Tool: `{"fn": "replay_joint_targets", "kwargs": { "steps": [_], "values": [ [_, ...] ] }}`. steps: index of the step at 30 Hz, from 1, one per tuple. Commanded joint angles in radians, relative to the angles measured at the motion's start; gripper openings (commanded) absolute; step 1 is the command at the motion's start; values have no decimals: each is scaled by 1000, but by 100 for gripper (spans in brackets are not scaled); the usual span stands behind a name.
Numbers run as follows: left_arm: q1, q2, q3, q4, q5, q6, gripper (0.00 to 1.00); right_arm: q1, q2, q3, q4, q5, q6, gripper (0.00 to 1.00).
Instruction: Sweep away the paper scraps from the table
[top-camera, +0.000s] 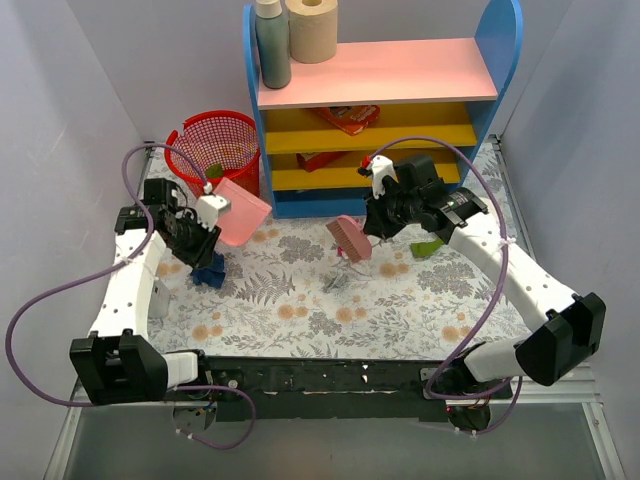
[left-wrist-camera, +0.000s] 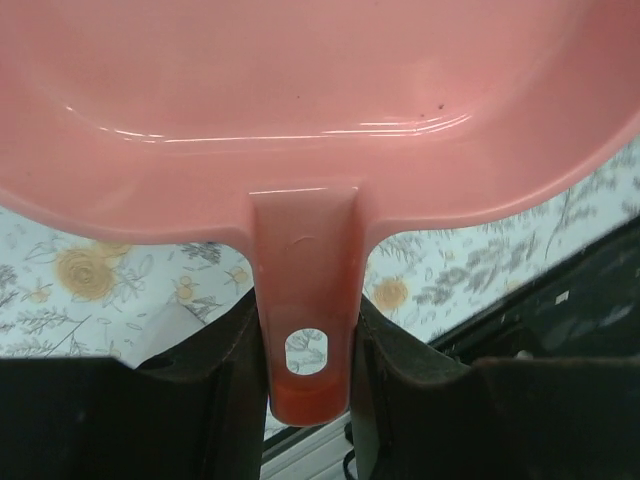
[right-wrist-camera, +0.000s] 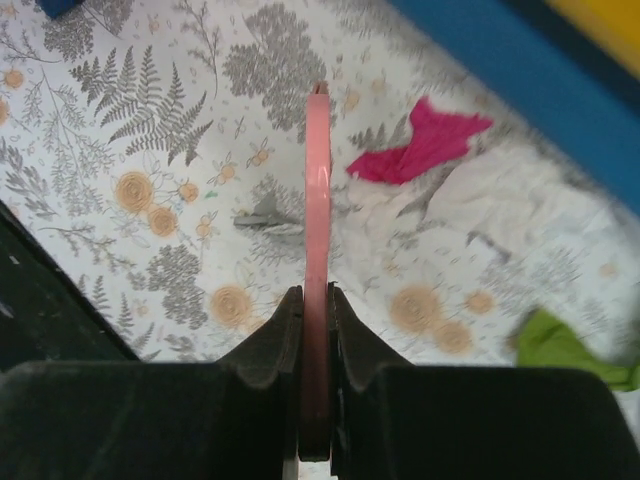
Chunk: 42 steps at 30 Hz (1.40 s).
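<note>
My left gripper (top-camera: 205, 218) is shut on the handle (left-wrist-camera: 305, 300) of a pink dustpan (top-camera: 243, 213), held above the table's left side; its pan (left-wrist-camera: 300, 100) fills the left wrist view. A dark blue scrap (top-camera: 208, 272) lies just below it. My right gripper (top-camera: 378, 225) is shut on a pink brush (top-camera: 350, 240), seen edge-on in the right wrist view (right-wrist-camera: 318, 200). Beside the brush lie a magenta scrap (right-wrist-camera: 420, 145), a white scrap (right-wrist-camera: 480, 195) and a green scrap (right-wrist-camera: 555, 345), which also shows in the top view (top-camera: 428, 247). The table (top-camera: 300, 310) has a fern-print cloth.
A red mesh basket (top-camera: 215, 140) stands at the back left with a green scrap (top-camera: 213, 170) in it. A blue, pink and yellow shelf unit (top-camera: 380, 110) stands at the back with red-orange packets (top-camera: 345, 118), a bottle (top-camera: 271, 45) and a roll (top-camera: 312, 28).
</note>
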Motion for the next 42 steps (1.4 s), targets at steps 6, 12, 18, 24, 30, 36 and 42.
{"fn": "replay_joint_targets", "kwargs": {
  "steps": [6, 12, 18, 24, 30, 36, 42],
  "values": [
    [-196, 92, -80, -192, -54, 522, 0, 1, -58, 55, 15, 108, -378, 1],
    [-383, 272, -103, -69, -100, 335, 3, 1, -118, -15, -21, 74, -478, 1],
    [-455, 327, -184, 133, 2, 144, 8, 0, -170, -81, -1, 106, -449, 1],
    [-478, 269, -289, 388, 38, -7, 29, 0, -161, -112, 7, 79, -397, 1],
    [-477, 205, -408, 511, 42, -26, 46, 0, -103, -54, 8, 82, -397, 1],
    [-477, 133, -468, 549, 74, -35, 42, 0, -101, -60, 8, 86, -399, 1],
    [-478, 114, -471, 537, 79, -46, 17, 0, -100, -65, 22, 103, -400, 1]
  ]
}}
